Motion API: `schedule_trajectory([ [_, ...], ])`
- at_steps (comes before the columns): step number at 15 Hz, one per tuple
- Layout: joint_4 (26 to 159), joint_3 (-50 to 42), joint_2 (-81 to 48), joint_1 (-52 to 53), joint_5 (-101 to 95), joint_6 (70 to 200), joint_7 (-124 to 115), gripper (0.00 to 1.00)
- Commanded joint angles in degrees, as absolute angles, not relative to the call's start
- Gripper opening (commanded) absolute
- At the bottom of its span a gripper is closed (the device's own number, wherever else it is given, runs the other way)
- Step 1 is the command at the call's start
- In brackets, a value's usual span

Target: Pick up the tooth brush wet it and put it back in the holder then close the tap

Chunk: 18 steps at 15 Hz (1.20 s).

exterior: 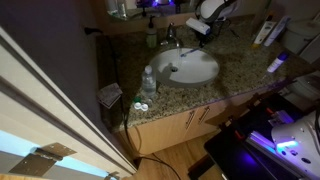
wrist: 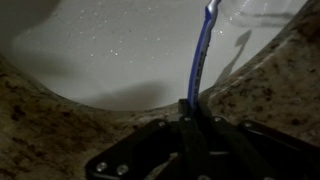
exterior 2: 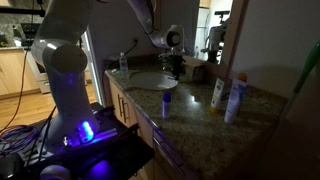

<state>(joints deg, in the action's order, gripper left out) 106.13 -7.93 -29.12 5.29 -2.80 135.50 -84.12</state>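
In the wrist view my gripper [wrist: 187, 105] is shut on the handle of a blue toothbrush [wrist: 200, 55]. The brush points up over the rim of the white oval basin [wrist: 110, 55]. Its neck runs out of view at the top edge beside a pale curved rim [wrist: 262, 12]; I cannot tell if this is the holder. In both exterior views the gripper [exterior: 198, 30] [exterior 2: 175, 62] hangs at the back edge of the basin [exterior: 190, 68] [exterior 2: 150, 80]. The silver tap [exterior: 171, 43] stands behind the basin, left of the gripper. Whether water runs cannot be told.
A green-tinted soap bottle [exterior: 152, 38] stands left of the tap. A clear water bottle [exterior: 148, 82] stands at the basin's near left. Tubes and a spray can [exterior 2: 236, 97] stand on the granite counter [exterior: 235, 75]. The robot base [exterior 2: 65, 90] stands beside the cabinet.
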Motion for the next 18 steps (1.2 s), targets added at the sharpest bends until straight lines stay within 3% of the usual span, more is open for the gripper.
schedule_trajectory([
  [1, 105.0, -8.1, -29.8, 5.3, -2.8, 135.5, -84.8, 0.09],
  [2, 104.3, -8.2, -30.1, 5.3, -2.8, 135.5, -85.1, 0.09],
  [3, 103.9, -8.2, -30.3, 5.3, -2.8, 135.5, -85.2, 0.02],
  [9, 102.5, -7.4, -30.9, 4.9, -0.1, 138.5, -87.0, 0.02],
  [10, 103.3, -7.9, -30.5, 5.3, -1.4, 137.4, -86.6, 0.09],
  [13, 102.8, -7.9, -30.5, 5.3, -0.9, 137.5, -86.7, 0.09],
  [14, 102.9, -6.9, -30.1, 4.4, 0.5, 135.4, -84.9, 0.02],
  [18, 103.7, -7.3, -28.9, 4.5, -0.4, 131.3, -84.0, 0.02],
])
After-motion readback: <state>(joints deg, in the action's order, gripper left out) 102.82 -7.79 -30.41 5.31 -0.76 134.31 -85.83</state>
